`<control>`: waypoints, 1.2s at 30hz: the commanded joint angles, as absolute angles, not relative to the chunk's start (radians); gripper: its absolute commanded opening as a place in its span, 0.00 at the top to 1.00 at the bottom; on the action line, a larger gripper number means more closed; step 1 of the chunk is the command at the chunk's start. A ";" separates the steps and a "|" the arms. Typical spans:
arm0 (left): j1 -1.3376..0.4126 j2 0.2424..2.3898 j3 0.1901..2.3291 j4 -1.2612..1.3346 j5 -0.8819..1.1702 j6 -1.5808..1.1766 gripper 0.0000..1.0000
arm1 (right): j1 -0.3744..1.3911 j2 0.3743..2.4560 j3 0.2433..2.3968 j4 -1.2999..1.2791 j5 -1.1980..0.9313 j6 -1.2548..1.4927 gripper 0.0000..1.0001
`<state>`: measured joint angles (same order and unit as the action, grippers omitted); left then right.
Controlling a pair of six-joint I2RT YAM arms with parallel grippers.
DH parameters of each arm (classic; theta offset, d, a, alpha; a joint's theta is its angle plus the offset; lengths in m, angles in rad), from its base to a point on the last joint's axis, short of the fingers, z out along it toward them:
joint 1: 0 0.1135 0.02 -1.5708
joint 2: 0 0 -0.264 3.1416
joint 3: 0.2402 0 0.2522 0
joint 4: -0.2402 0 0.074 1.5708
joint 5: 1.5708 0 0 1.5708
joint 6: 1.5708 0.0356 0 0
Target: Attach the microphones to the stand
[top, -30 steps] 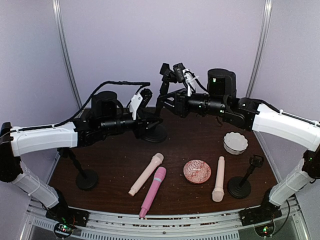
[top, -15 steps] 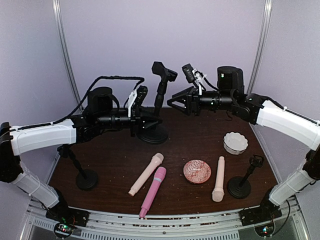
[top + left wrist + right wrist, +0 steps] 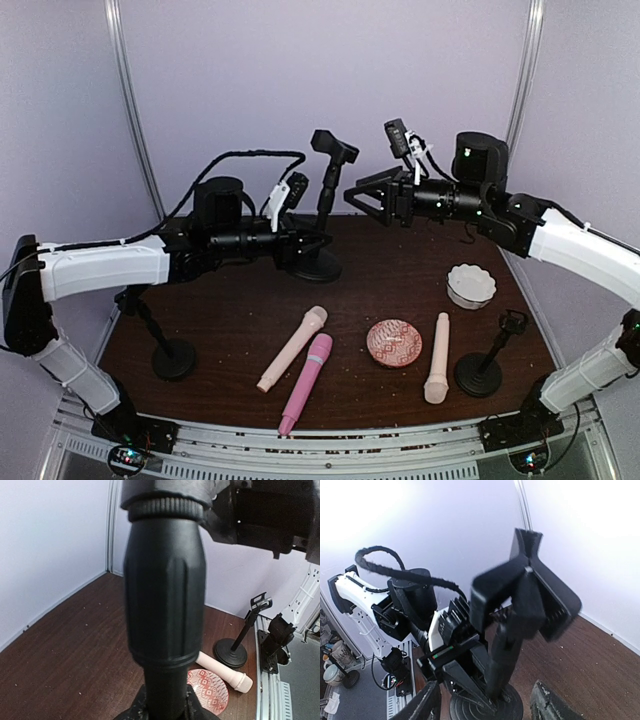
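A tall black stand [image 3: 325,215] rises from a round base [image 3: 318,268] at the back middle, with a clip head [image 3: 333,147] on top. My left gripper [image 3: 312,243] is shut on its lower pole, which fills the left wrist view as a thick pole [image 3: 165,600]. To the right of the clip, my right gripper [image 3: 362,198] is open and touches nothing. Its fingers [image 3: 422,705] are short of the clip [image 3: 525,595]. Three microphones lie on the near table: a cream one [image 3: 292,348], a pink one [image 3: 306,383], and another cream one [image 3: 437,357].
A patterned pink dish [image 3: 394,343] lies between the microphones. A white scalloped bowl [image 3: 471,286] sits at the right. Two short black stands are near the front, one at the left [image 3: 160,340] and one at the right [image 3: 488,362].
My right gripper let go of the stand's clip head, opened, and drew back to the right. The clip head now stands free. My left gripper kept its hold and shifted slightly right.
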<state>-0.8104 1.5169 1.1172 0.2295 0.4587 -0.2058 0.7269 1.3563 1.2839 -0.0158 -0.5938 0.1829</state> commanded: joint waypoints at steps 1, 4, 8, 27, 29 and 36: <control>-0.830 1.558 1.170 0.313 0.439 -0.329 1.00 | 0.726 1.426 1.309 0.057 -0.538 0.271 0.38; -0.839 1.589 1.174 0.330 0.446 -0.409 1.00 | 0.719 1.475 1.326 0.082 -0.514 0.332 0.38; -0.854 1.601 1.170 0.323 0.413 -0.432 1.00 | 0.714 1.529 1.360 0.038 -0.465 0.362 0.41; -0.881 1.695 1.155 0.238 0.222 -0.509 1.00 | 0.481 1.814 1.650 0.189 -0.605 0.733 1.00; -0.881 1.710 1.154 0.237 0.220 -0.518 1.00 | 0.474 1.846 1.727 0.138 -0.597 0.709 1.00; -0.882 1.727 1.149 0.241 0.222 -0.523 1.00 | 0.468 1.887 1.859 -0.042 -0.503 0.567 1.00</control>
